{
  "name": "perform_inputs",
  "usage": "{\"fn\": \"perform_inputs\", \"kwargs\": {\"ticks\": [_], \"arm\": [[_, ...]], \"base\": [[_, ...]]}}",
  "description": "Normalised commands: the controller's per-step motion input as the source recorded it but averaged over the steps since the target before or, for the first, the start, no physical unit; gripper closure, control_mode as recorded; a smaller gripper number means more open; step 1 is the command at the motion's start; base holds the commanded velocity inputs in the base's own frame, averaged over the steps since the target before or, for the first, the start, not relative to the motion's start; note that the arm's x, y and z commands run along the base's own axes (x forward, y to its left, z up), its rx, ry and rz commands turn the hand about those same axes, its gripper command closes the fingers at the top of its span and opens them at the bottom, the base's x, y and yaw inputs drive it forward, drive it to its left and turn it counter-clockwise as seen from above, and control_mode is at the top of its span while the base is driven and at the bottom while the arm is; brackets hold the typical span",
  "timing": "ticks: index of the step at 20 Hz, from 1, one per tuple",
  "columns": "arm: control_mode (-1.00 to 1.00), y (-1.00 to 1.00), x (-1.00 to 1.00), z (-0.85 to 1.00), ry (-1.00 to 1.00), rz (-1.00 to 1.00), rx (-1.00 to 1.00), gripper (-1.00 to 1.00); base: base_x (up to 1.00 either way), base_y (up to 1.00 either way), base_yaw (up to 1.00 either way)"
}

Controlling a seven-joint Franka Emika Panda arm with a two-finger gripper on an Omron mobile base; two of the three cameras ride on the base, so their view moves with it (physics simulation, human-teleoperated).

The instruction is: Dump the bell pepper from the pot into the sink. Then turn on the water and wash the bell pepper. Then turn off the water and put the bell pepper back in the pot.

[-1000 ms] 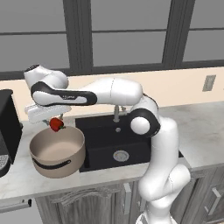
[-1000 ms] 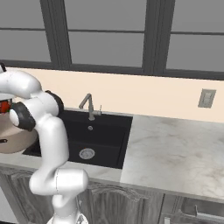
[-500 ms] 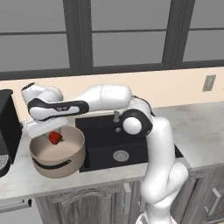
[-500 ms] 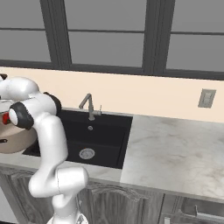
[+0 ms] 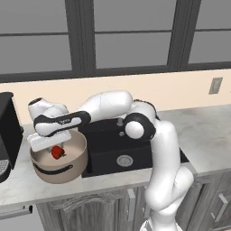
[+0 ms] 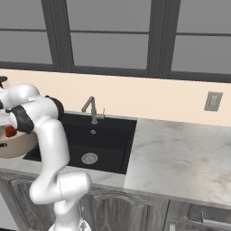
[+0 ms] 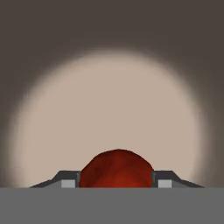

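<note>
Marble surface left of the black sink [image 5: 113, 155] carries the beige pot [image 5: 61, 169] near its front edge. Reaching down into the pot's mouth, the hand [image 7: 116, 183] pinches the red bell pepper [image 7: 116, 169] between both fingers, directly above the pale pot floor; release looks like the remaining step.

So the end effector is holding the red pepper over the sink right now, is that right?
Not quite. The end effector is holding the pepper, but over the pot, not the sink. The left base view shows it inside the pot's rim, and the hand view shows the pot's pale interior behind the pepper.
</note>
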Motion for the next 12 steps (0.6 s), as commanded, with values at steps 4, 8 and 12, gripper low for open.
{"fn": "perform_inputs", "kwargs": {"ticks": [4, 8, 12], "arm": [[-1.0, -0.06, 0.0, -0.47, 0.0, 0.0, 0.06, 1.0], [-1.0, 0.0, 0.0, -0.3, 0.0, 0.0, 0.05, 1.0], [-1.0, 0.0, -0.01, -0.21, 0.0, 0.0, 0.04, -1.0]], "base": [[0.0, 0.0, 0.0], [0.0, 0.0, 0.0], [0.0, 0.0, 0.0]]}}
